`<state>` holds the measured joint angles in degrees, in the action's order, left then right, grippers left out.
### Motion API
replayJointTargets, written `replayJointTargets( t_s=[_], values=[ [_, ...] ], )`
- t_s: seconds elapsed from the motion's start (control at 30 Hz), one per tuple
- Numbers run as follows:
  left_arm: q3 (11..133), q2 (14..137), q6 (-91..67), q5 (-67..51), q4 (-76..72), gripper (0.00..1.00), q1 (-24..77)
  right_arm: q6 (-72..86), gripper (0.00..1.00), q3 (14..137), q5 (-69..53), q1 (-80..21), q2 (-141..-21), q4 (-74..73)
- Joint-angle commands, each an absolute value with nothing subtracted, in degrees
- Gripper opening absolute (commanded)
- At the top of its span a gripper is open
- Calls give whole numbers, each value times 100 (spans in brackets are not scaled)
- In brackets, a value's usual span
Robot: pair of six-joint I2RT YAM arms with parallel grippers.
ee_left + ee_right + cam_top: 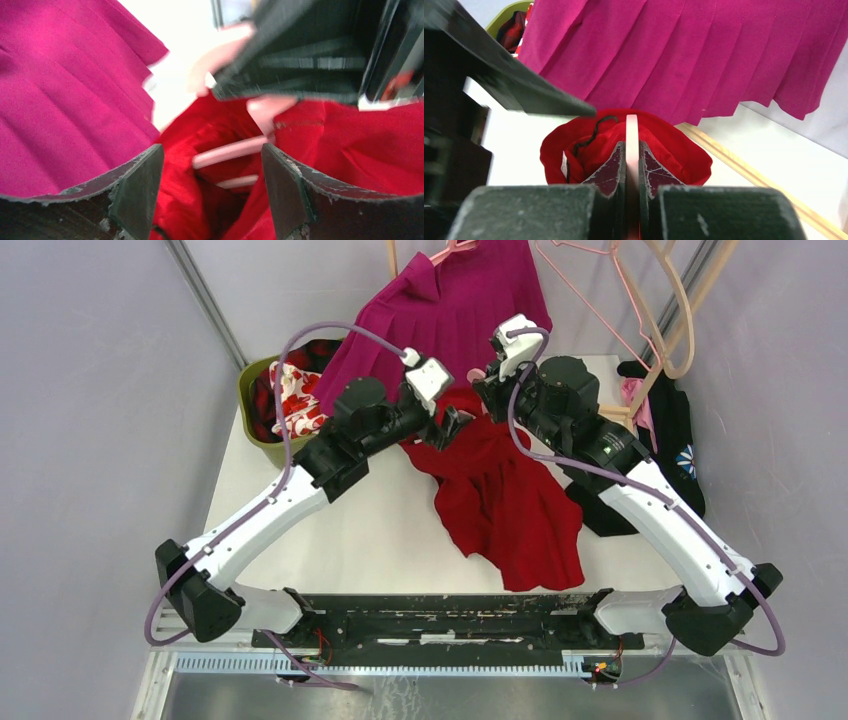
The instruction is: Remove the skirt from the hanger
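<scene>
Skirt [505, 505] — the red one — lies crumpled on the desk [330, 530], its top bunched around the pink hanger [632, 125]. My right hand [632, 147] pinches that hanger tight; my left hand [211, 172] gapes wide over the red cloth — gripping nothing.

White table, clothes spread across it

The white table [330, 530] carries a red skirt [510, 510], which lies crumpled from the middle toward the near right, its wide hem close to the front edge and its upper end bunched and raised off the surface. A green basket [248, 415] stands at the far left corner, filled with red, white and dark fabric. A black garment [600, 515] lies at the right edge, touching the skirt's side. A wooden strip [749, 167] runs along the tabletop at the far side, behind the skirt.
</scene>
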<state>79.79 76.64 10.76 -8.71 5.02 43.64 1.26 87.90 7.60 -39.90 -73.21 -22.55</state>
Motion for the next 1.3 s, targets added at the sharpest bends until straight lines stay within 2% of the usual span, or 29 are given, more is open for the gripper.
replayJointTargets(
  t_s=[0.0, 0.33, 0.43, 0.53, 1.03, 1.27],
  values=[
    [7336, 7622, 1145, -1769, -254, 79, 4309, 185, 1, 9342, 485, -3995, -7277, -1669],
    [7281, 7861, 341, -2966, -725, 83, 4078, 44, 1, 9370, 546, -4002, -7225, -1845],
    [7277, 8037, -272, -3594, -1139, 99, 4078, 40, 1, 9384, 545, -3993, -7260, -1894],
    [7253, 8039, -592, -4081, -1387, 99, 4076, -11, 1, 9380, 592, -4000, -7250, -1942],
    [7239, 7465, -421, -4200, -579, 99, 4070, -124, 1, 9344, 663, -3994, -7278, -1940],
    [7035, 7528, -720, -4387, -804, 99, 4085, -132, 1, 9334, 690, -3995, -7290, -1960]
  ],
)
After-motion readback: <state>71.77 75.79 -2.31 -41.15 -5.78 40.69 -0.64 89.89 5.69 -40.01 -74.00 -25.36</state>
